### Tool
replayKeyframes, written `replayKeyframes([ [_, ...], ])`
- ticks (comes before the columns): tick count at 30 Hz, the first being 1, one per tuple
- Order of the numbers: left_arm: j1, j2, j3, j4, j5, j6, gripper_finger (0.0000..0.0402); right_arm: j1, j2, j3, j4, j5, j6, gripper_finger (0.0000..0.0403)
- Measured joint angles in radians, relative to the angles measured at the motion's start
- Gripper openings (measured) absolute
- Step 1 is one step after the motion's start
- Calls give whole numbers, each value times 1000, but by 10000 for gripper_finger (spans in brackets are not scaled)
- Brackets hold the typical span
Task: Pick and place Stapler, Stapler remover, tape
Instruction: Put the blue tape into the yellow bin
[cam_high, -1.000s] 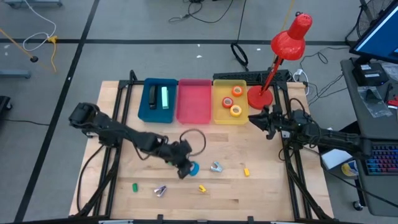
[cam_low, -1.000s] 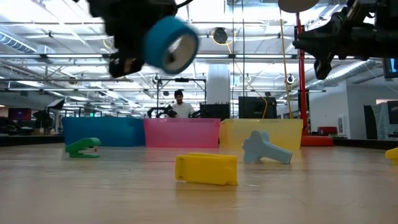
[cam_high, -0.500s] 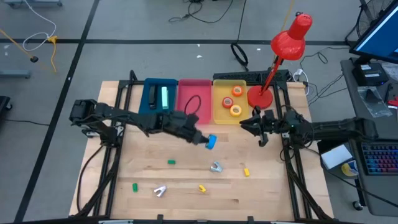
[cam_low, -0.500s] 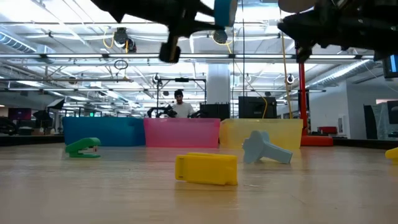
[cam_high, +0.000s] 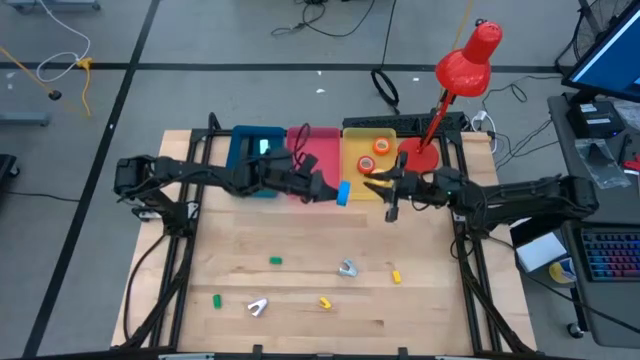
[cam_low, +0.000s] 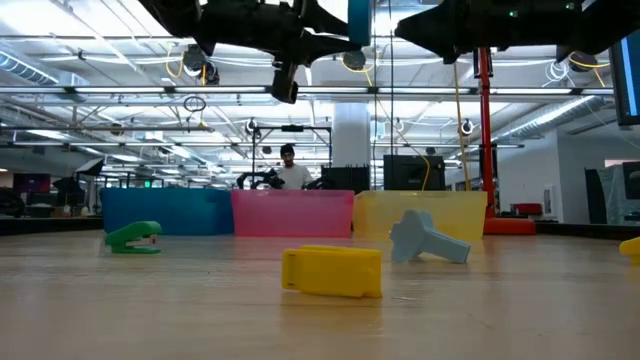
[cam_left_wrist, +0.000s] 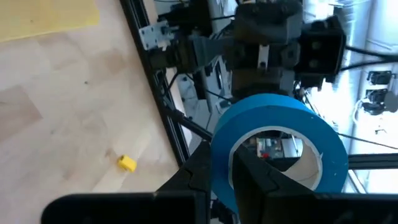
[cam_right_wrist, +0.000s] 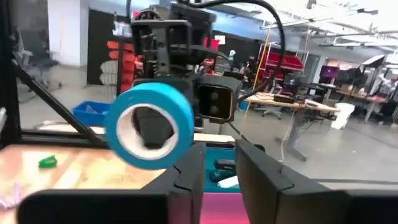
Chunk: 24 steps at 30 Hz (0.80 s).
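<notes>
High view: three bins stand side by side along the far edge of the wooden table (cam_high: 300, 290). The blue bin (cam_high: 243, 150) holds a dark stapler beside a pale green one, both partly covered by the left arm. The pink bin (cam_high: 325, 155) shows no clear contents. The yellow bin (cam_high: 362, 165) holds three rolls of tape (cam_high: 381, 147). A red desk lamp (cam_high: 462, 68) stands just beside the yellow bin.

The left gripper (cam_high: 325, 190) is clamped on a blue tape roll (cam_high: 342, 193), held in the air over the near edge of the pink and yellow bins. The right gripper (cam_high: 375, 188) faces it just beside the roll; its fingers (cam_right_wrist: 258, 174) stand slightly parted and hold nothing.

On the tabletop lie a green stapler (cam_high: 275, 261), a grey-blue staple remover (cam_high: 347, 268), a small yellow piece (cam_high: 396, 275), a second green piece (cam_high: 215, 299), a silver staple remover (cam_high: 258, 306) and a yellow stapler (cam_high: 324, 301), all well apart.

Low view: a workshop with ceiling trusses lies beyond the table, and a person (cam_low: 288, 172) is visible behind the pink bin.
</notes>
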Motion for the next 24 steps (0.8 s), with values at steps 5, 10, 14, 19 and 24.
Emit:
replayKeyframes([
  [5,45,0,0,0,34,-30,36,0,0,20,-15,1,-37,136],
  [10,69,0,0,0,63,-67,36,0,28,41,-14,51,-47,184],
  [14,79,0,0,0,63,-74,36,-1,92,87,-13,48,-60,210],
  [19,81,0,0,0,69,-70,36,0,170,145,-14,47,-78,227],
  [24,81,0,0,0,84,-70,36,0,191,171,-12,46,-93,225],
])
